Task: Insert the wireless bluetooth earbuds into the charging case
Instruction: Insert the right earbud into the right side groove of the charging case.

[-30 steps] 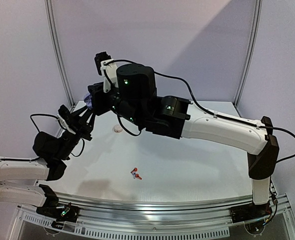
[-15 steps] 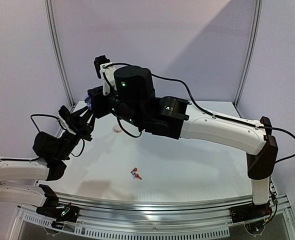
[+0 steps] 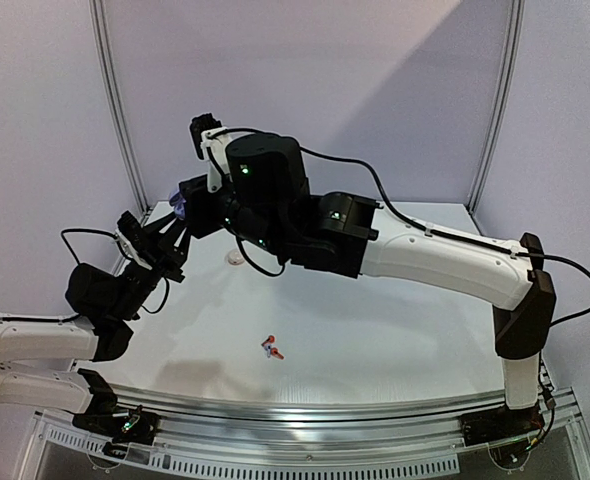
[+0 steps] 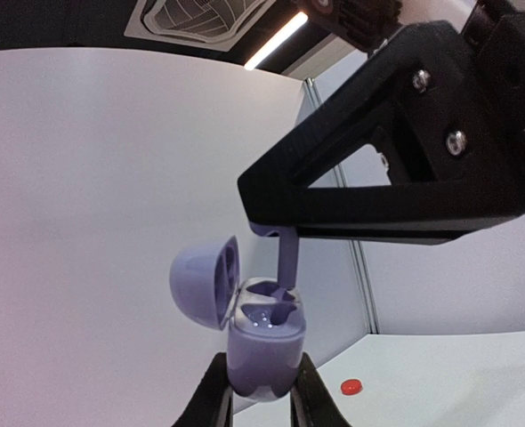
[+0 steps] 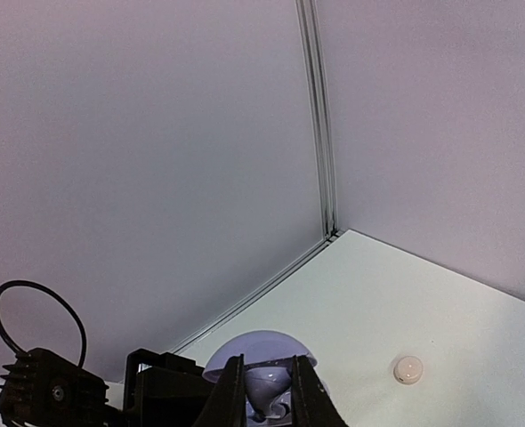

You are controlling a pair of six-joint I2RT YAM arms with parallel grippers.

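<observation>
**Operator:** What have I got, biggest first?

**Spotter:** Your white table (image 3: 395, 340) carries it all; your right arm (image 3: 445, 262) reaches from the near right corner across to the far left; your left arm (image 3: 95, 300) rises from the near left to meet it there.

**Operator:** And the jaws?

**Spotter:** Your left gripper (image 4: 261, 396) is clamped on the lower body of the charging case (image 4: 264, 351), which stands upright with its lid swung open to the left; your right gripper (image 5: 261, 396) is pinched on a lavender earbud (image 4: 287, 258) directly above the case; the bud's stem hangs straight down and its lower end sits in the open body.

**Operator:** The other buds?

**Spotter:** A red-orange pair (image 3: 272, 348) lies on the table near the middle, well apart from both grippers; a small white round piece (image 3: 236, 258) lies farther back, left of centre; your left wrist view also shows a small red round piece (image 4: 351, 386) on the table beyond the case; what those two are I cannot tell.
</observation>
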